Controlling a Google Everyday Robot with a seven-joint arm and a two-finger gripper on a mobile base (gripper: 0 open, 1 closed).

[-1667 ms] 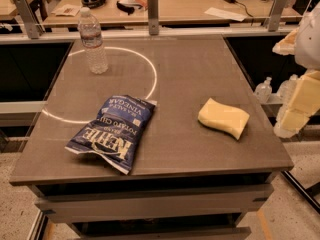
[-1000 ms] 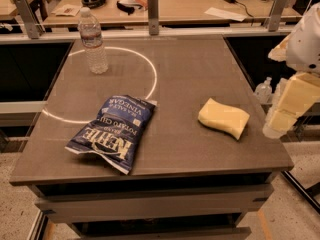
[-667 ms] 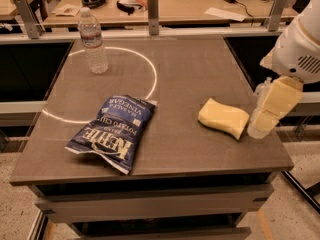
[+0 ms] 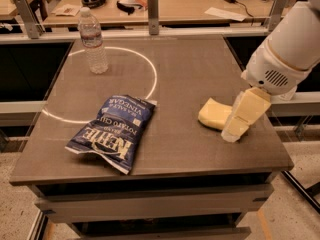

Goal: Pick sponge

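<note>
Sponge (image 4: 212, 114) lies on right side of table (image 4: 200, 69), well right of blue chip bag (image 4: 112, 131). Tool (image 4: 235, 130) sits at sponge's right end; its width, cannot tell.

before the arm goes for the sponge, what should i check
1. Sponge in view, lying flat near the right edge of the table: ok.
2. Hand lowered at the sponge's right end, overlapping it in the camera view: ok.
3. Hand already touching the sponge: cannot tell.
4. Kettle chip bag well apart from the sponge, to its left: ok.
5. Water bottle upright at the far left, away from the arm: ok.
</note>
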